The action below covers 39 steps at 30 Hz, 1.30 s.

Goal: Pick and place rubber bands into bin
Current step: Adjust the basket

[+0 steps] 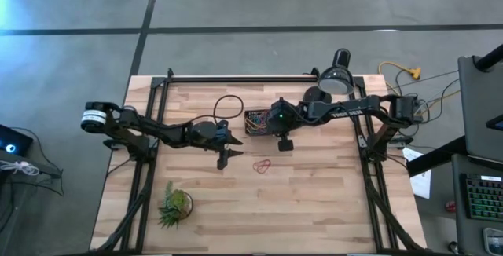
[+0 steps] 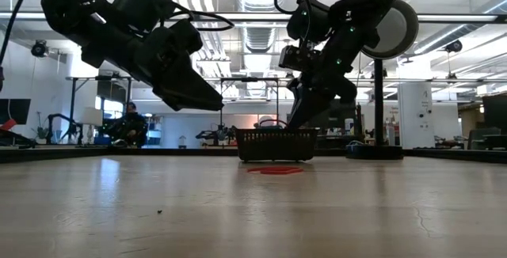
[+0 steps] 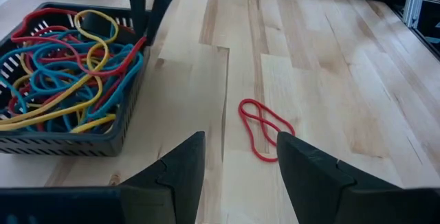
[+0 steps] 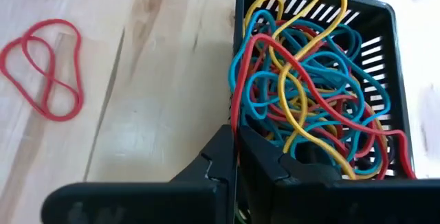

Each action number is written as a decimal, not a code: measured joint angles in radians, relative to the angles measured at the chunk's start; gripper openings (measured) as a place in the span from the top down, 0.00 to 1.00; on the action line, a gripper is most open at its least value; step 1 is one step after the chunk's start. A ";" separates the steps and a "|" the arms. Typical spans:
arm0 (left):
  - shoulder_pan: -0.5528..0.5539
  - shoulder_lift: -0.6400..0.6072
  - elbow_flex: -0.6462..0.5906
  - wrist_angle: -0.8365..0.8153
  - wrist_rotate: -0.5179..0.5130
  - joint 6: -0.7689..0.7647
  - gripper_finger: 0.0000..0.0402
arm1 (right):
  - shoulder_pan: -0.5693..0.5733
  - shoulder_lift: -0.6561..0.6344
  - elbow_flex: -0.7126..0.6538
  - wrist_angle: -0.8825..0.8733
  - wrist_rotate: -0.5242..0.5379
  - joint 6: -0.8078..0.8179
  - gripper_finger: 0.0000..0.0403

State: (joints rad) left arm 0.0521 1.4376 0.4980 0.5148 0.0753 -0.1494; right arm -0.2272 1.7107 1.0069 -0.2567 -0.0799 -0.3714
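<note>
The black slotted bin (image 1: pixel 253 122) stands at the table's middle, filled with a tangle of blue, red and yellow rubber bands (image 4: pixel 309 93). One red rubber band (image 1: pixel 262 164) lies flat on the wood in a figure-eight, nearer than the bin. My right gripper (image 4: pixel 237 152) hangs shut at the bin's rim, tipped steeply down. My left gripper (image 3: pixel 240 176) hovers open above the table to the left of the loose red band (image 3: pixel 265 124), touching nothing. My right gripper comes from above, slanting down, its shut fingertips right at the bin's wall (image 4: pixel 237 59). A red strand (image 4: pixel 237 117) rises from between the fingertips and runs into the pile, so it seems pinched there. The rest of that band lies among the others in the bin.
A black desk lamp (image 1: pixel 334 79) with a round base stands behind the bin at the far right. A small spiky green plant (image 1: pixel 174 206) sits near the front left. A black cable loop (image 1: pixel 228 105) lies left of the bin. Bare wood stretches along the near side.
</note>
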 joint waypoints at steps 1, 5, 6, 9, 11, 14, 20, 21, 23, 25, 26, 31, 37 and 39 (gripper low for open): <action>0.000 0.000 0.000 0.000 0.000 0.000 0.59 | 0.000 0.000 0.000 0.000 -0.008 0.003 0.97; 0.000 0.000 0.000 0.000 0.000 0.000 0.59 | 0.000 0.000 0.000 0.000 -0.011 0.010 0.97; 0.000 0.000 0.000 0.000 0.000 0.000 0.59 | 0.000 0.000 -0.001 -0.001 -0.011 0.011 0.97; 0.000 0.000 0.000 0.000 0.000 0.000 0.59 | 0.000 0.000 -0.001 -0.001 -0.011 0.013 0.96; 0.000 0.000 0.000 0.000 0.000 0.000 0.59 | 0.000 0.000 -0.001 -0.001 -0.011 0.013 0.94; 0.000 0.000 0.000 0.000 0.000 0.000 0.59 | 0.000 0.000 -0.001 -0.001 -0.011 0.025 0.90; 0.000 0.000 0.000 0.000 0.000 0.000 0.59 | 0.000 0.000 -0.001 0.001 -0.010 0.025 0.85; 0.000 0.000 0.000 0.000 0.000 0.000 0.59 | 0.000 0.000 -0.001 0.001 -0.009 0.025 0.85; 0.000 0.000 0.000 0.000 0.000 0.000 0.59 | 0.000 0.000 -0.001 0.001 -0.008 0.025 0.86; 0.000 0.000 0.000 0.000 0.000 0.000 0.59 | 0.000 0.000 -0.001 0.001 -0.007 0.024 0.87; 0.000 0.000 0.000 0.000 0.000 0.000 0.59 | 0.000 0.000 -0.001 0.001 -0.007 0.024 0.88; 0.000 0.000 0.000 0.000 0.000 0.000 0.59 | 0.000 0.000 -0.001 0.004 -0.028 0.027 0.89; 0.000 0.000 0.000 0.000 0.000 -0.001 0.59 | 0.000 0.016 -0.002 0.038 -0.032 0.030 0.86; 0.000 0.000 0.000 0.000 0.000 -0.001 0.59 | 0.000 0.024 -0.002 0.047 -0.033 0.033 0.85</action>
State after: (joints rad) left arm 0.0517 1.4376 0.4976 0.5148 0.0750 -0.1501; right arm -0.2272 1.7350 1.0052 -0.2098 -0.1128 -0.3380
